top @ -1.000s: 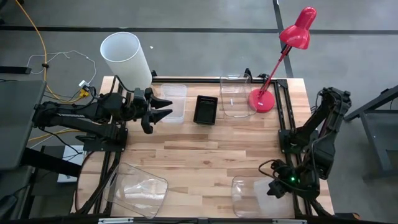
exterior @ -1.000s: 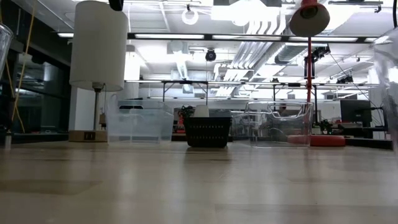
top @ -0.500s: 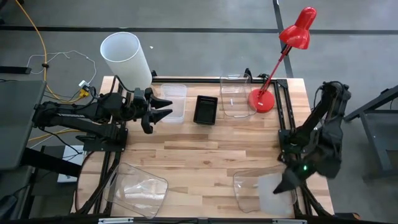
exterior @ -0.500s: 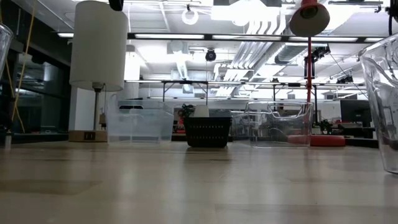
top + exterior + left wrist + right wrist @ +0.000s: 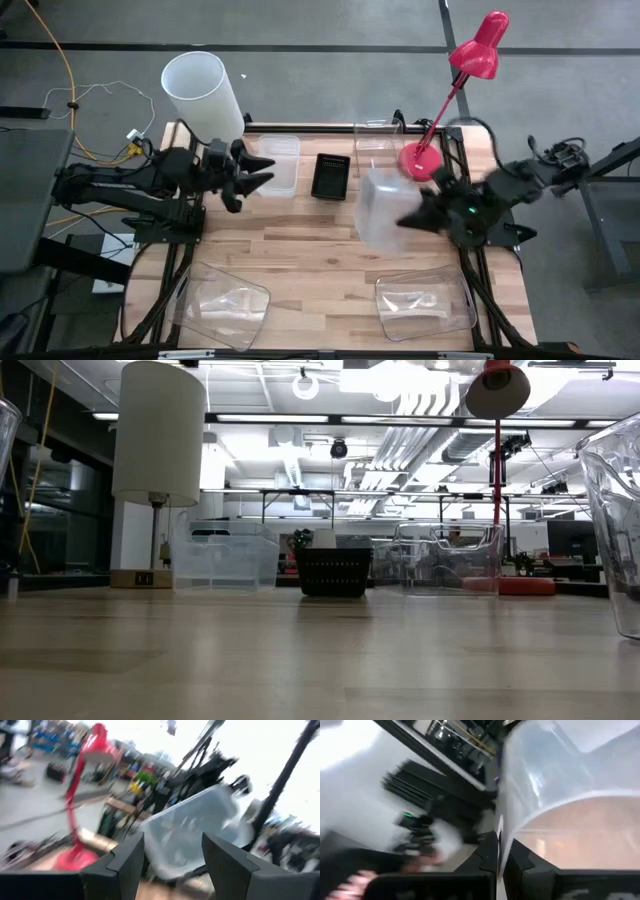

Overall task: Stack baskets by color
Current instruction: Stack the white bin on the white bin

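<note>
Frosted white basket (image 5: 382, 210) now hangs above the table's right middle, pinched by the closed right gripper (image 5: 418, 218), lifted off the clear tub (image 5: 422, 306); left gripper (image 5: 258, 172) waits open, empty.

— Which baskets do we see?
— A frosted white basket (image 5: 385, 208) tilted in the air; another frosted basket (image 5: 280, 163), a black perforated basket (image 5: 331, 176) and a clear basket (image 5: 377, 160) in a row; two clear tubs (image 5: 225, 303) along our near edge.
</note>
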Robot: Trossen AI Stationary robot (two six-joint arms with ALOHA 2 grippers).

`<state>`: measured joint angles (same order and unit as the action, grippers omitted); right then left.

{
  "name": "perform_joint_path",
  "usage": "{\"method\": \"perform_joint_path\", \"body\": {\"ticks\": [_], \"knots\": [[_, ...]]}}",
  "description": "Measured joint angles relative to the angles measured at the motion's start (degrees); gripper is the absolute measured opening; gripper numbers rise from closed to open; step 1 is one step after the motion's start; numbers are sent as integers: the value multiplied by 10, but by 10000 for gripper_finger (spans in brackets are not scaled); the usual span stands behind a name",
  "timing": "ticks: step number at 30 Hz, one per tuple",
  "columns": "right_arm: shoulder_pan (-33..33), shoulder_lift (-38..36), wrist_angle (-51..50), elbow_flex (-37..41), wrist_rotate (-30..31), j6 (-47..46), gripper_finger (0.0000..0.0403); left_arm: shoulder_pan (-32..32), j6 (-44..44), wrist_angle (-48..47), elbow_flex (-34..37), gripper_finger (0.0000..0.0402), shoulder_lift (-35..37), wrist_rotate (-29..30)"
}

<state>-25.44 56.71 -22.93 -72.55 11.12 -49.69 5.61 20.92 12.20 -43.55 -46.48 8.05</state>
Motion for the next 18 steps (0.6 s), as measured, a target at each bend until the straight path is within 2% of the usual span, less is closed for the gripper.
{"method": "perform_joint_path", "body": {"ticks": [5, 8, 14, 18], "knots": [[137, 78, -13, -40, -124, 188, 0, 0, 0, 114, 0, 186, 23, -30], [201, 143, -37, -76, -167, 286, 0, 0, 0, 164, 0, 186, 39, -31], [271, 300, -87, -172, -167, 493, 0, 0, 0, 185, 0, 186, 63, -24], [283, 411, -126, -254, -98, 606, 0, 0, 0, 185, 0, 186, 63, -21]]}}
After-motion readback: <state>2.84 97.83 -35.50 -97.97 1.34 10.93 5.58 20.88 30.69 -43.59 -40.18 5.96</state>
